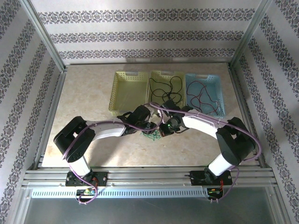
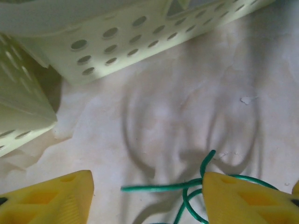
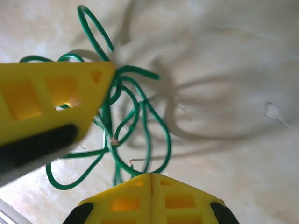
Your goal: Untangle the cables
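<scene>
Cables first: the green cable [image 3: 145, 130] lies as a loose tangle of loops on the table [image 1: 93, 93], right at both sets of jaws. The right gripper [image 3: 152, 179] has its jaws pressed together, tips down at the near edge of the tangle. Green strands run in under the tips, but I cannot tell whether one is actually pinched. The left gripper [image 2: 147, 181] has its jaws spread — one green strand runs across the gap between them, and more loops curl beside the right-hand finger.

From above, the two grippers meet nose to nose over the tangle, just in front of the middle basket [image 1: 166, 73]. Further out, three baskets stand side by side on the table's far half. The left basket [image 1: 113, 95] is pale yellow. The middle basket, the same colour, holds the black cable [image 1: 163, 86]. The blue basket [image 1: 203, 75] on the right holds the red cable [image 1: 203, 95]. The green cable lies well apart from both — on bare table, nearer the arms than any basket.
</scene>
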`<state>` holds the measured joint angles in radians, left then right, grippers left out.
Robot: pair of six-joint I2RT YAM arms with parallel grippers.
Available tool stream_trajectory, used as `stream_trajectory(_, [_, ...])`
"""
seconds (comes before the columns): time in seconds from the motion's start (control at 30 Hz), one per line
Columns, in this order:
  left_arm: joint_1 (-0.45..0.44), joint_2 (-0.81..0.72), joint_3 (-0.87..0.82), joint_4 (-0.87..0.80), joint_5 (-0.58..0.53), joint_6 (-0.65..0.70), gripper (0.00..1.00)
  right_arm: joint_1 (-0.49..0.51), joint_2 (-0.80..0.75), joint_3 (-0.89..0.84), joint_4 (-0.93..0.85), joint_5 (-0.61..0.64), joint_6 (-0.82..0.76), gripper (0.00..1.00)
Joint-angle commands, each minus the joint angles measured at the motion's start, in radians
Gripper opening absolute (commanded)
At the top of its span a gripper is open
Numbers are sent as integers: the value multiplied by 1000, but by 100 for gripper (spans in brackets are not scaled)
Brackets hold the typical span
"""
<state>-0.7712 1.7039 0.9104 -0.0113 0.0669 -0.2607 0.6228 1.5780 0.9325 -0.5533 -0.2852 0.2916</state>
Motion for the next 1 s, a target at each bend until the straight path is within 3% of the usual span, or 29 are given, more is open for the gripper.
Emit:
stream_trajectory(0.0, [-2,2,-4,-2,37,26,52,-25,-34,-20,-19,31,1,0])
stream_trajectory(0.07, [-2,2,-16,-9,38,22,45,-34,-42,-23,-22,40,-4,0])
stream_trajectory(0.23, [-2,-6,-46,3,45,-10,40,-53,-50,-17,-29,22,-2,3])
stream_trajectory(0.33, [-2,-11,-56,13,47,-17,39,-19,-65,-14,0,-33,-14,32])
stream_trajectory(0.4, [-2,-14,-56,11,41,-15,39,2,-63,-8,9,-63,-18,39])
stream_trajectory(0.63, [-2,-17,-57,16,34,-19,38,50,0,14,28,-167,-39,41])
stream_trajectory(0.97, [-2,-23,-70,25,28,-20,38,60,51,47,41,-180,-57,42])
